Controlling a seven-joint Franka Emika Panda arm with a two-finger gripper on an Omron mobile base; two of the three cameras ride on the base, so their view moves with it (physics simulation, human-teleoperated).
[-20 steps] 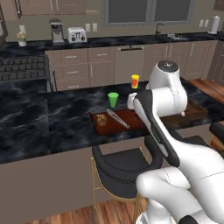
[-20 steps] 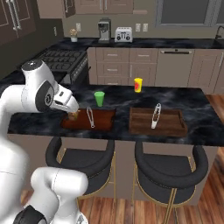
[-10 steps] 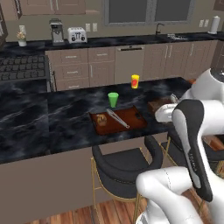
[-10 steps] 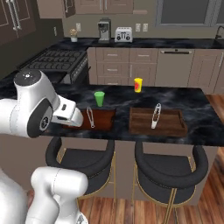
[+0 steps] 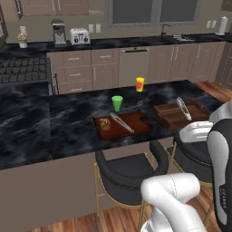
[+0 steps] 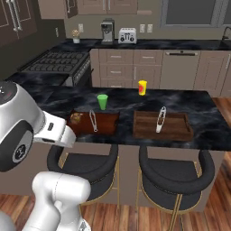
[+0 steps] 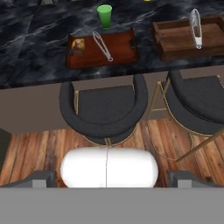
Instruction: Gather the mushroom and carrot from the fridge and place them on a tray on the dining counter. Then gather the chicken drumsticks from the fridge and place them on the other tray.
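**A:** Gripper wide open, nothing in it, hanging over the stools in front of the dining counter.

**B:** Veg?

**A:** Small brown lump, prob the mushroom, sits on the left tray w/ tongs beside it. 2nd tray just has tongs. Green cup right behind the left tray.

Dining counter: bare marble at its left end and far right corner. Obstacles: two trays, each carrying tongs; green cup and yellow cup behind them. Two stools block the near edge.
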